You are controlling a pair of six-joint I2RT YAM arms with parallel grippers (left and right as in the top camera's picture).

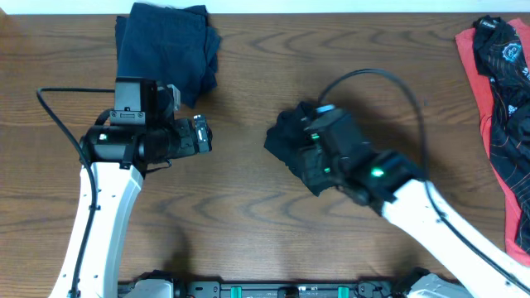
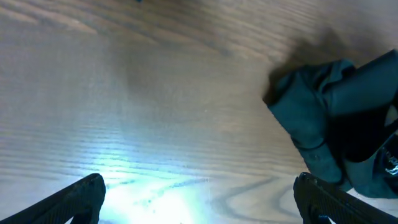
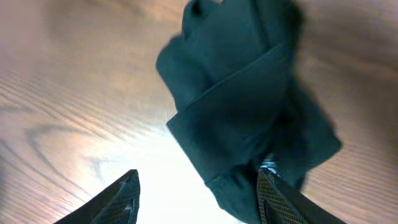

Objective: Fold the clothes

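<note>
A crumpled black shirt (image 1: 286,139) lies bunched mid-table; the right wrist view shows it as a dark heap (image 3: 236,99). My right gripper (image 1: 313,157) hovers over it, open. Its lower edge lies against the right finger (image 3: 283,199), and bare table shows beside the left finger (image 3: 118,199). My left gripper (image 1: 204,135) is open wide to the left of the heap, nothing between its fingertips (image 2: 81,199). In the left wrist view the black shirt (image 2: 317,118) sits at the right edge. A folded dark navy shirt (image 1: 166,45) rests at the back left.
Black and coral-red clothes (image 1: 501,91) lie in a pile along the right edge of the wooden table (image 1: 248,215). My right arm's cable (image 1: 373,74) loops above the crumpled shirt. The arm bases stand at the front edge.
</note>
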